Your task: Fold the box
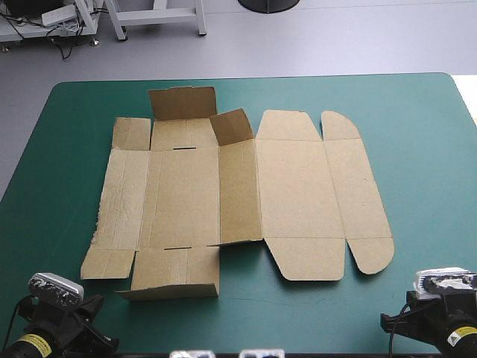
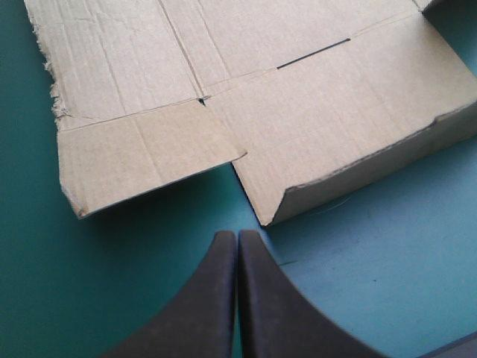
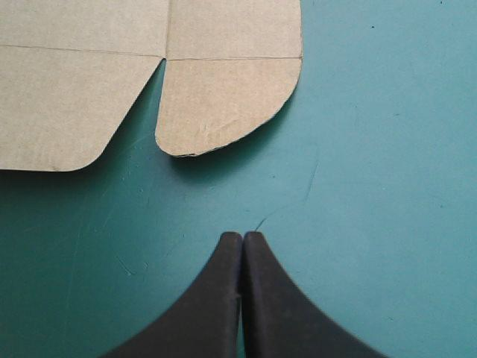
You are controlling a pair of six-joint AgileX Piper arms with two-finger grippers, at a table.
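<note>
Box point(image 1: 298, 186), one, left tool point(image 2: 237, 236) closed, right tool point(image 3: 243, 236) closed

Fingers point(image 2: 261, 298): pressing together in one pointed arch above the teal-green tabletop point(image 2: 387, 253).
Box point(image 2: 313, 97): lying apart at their 12 o'clock.

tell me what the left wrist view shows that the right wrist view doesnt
Only the left wrist view: the torn edge of the box, a cut slot, a square corner flap and a near flap with its lip bent up, all ahead of the left gripper.

Only the right wrist view: a rounded tab and part of a wider flap, ahead of the right gripper.

Both: brown board lying on the teal-green cover, with that arm's own black fingers shut and clear of the board.
</note>
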